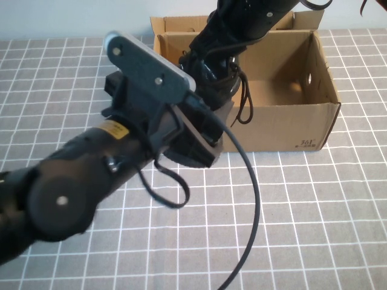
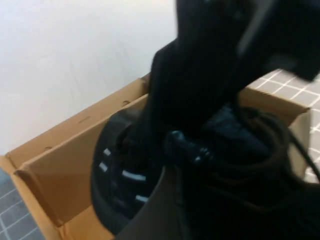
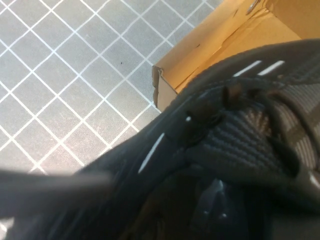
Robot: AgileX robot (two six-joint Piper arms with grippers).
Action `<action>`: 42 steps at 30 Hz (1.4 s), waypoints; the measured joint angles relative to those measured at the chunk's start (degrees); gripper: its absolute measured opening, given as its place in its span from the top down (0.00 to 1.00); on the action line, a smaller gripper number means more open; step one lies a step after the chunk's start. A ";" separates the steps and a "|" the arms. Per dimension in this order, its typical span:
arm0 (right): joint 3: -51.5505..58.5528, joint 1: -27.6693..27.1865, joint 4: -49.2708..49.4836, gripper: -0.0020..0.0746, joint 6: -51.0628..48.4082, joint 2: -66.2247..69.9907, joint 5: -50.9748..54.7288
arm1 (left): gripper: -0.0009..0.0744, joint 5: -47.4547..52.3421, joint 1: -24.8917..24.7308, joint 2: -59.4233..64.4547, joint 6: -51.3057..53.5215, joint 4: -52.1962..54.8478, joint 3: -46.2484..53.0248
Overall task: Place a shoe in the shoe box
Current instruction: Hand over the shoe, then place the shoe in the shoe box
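Observation:
The black knit shoe (image 1: 211, 75) hangs tilted over the left end of the open brown shoe box (image 1: 284, 124), its laces dangling in front of its front wall. My right gripper (image 1: 219, 55) reaches down from the far side and is shut on the shoe. The right wrist view shows the shoe (image 3: 235, 135) with white dashes over the box's corner (image 3: 195, 52). My left gripper (image 1: 202, 142) is at the box's front left corner, just beside the shoe. The left wrist view shows the shoe's toe (image 2: 122, 175) inside the box wall (image 2: 65, 180), with the right arm above it.
The box stands at the far middle of a grey grid-patterned table (image 1: 314, 211). Its flap lid (image 1: 181, 24) stands open at the back. My left arm (image 1: 78, 181) and its cable (image 1: 254, 199) cover the near left.

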 joint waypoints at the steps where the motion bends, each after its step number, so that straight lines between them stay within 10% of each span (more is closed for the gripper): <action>1: 0.00 0.00 0.00 0.98 0.00 0.00 0.00 | 0.10 -1.04 0.00 0.79 0.00 -0.10 0.00; 10: 0.00 0.00 0.11 0.98 0.00 0.10 0.19 | 0.13 -3.99 0.00 6.05 -0.80 -0.71 -0.12; 32: 0.00 -0.29 1.84 0.98 -3.02 0.41 0.47 | 0.66 -6.47 0.00 8.67 -0.66 -1.52 -0.15; 42: 0.00 -0.29 2.24 0.98 -3.06 0.41 -0.28 | 0.74 -6.47 2.49 8.67 -0.44 -1.30 -0.24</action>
